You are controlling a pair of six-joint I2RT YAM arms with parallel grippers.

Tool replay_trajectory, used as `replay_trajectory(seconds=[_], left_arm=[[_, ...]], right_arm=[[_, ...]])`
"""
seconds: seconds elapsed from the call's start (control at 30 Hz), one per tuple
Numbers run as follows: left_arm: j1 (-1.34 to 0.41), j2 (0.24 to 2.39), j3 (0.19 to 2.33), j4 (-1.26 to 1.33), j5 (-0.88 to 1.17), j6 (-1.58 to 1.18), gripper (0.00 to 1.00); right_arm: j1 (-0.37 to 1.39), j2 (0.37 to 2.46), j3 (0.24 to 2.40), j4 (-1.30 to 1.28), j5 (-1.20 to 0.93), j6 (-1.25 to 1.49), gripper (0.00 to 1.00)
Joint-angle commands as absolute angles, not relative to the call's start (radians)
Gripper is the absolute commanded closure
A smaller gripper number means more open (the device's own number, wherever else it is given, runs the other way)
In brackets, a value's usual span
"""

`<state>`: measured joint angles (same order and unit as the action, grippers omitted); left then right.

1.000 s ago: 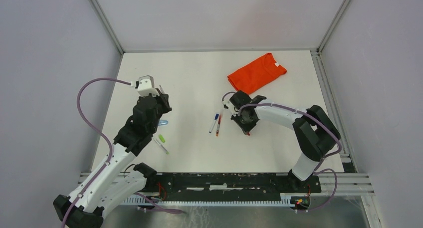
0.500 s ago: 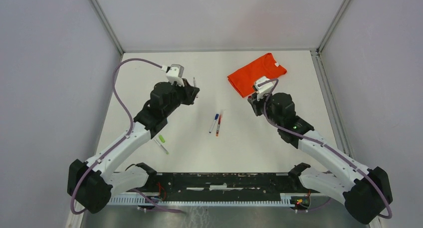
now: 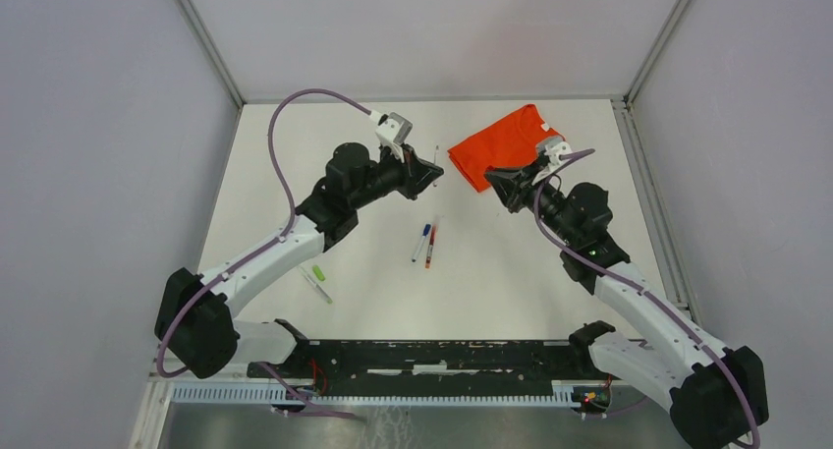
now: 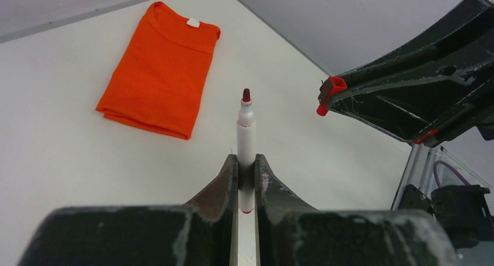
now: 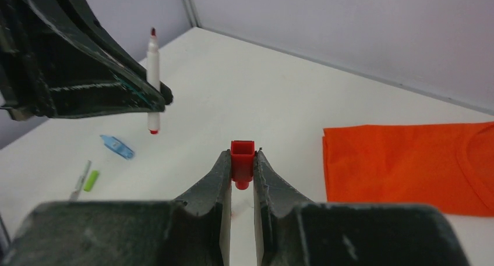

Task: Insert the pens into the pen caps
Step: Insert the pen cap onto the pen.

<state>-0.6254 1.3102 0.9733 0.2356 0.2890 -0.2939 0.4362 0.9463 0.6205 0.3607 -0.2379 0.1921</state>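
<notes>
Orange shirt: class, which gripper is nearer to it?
Right. The right gripper, holding a red cap, hangs at the shirt's near-left edge; the left gripper, holding a pen, is further left.

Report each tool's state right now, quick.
Left tool: closed, holding the red pen, tip uncapped.
Right tool: closed, holding the red cap.

A flat white desk [image 3: 530, 302] is enclosed by plain pale grey walls [image 3: 422, 27] on its left, far and right sides. Slim aluminium frame bars [image 3: 203, 41] run up the far corners. A black metal rail [image 3: 393, 356] lines the near edge. The light is soft and even.
</notes>
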Motion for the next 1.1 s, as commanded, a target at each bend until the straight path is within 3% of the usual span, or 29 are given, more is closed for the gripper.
replay_trajectory(seconds=[0.0,1.07], left_arm=[[-0.673,1.293,1.004,0.248,0.348,-0.168,0.98],[-0.801,1.307,1.026,0.151,0.364,-0.108,0.98]], right_arm=[[0.434,0.904,0.587,0.595,-0.352,0.362,1.00],[0.433,0.987,0.659,0.802,-0.500,0.546,1.00]])
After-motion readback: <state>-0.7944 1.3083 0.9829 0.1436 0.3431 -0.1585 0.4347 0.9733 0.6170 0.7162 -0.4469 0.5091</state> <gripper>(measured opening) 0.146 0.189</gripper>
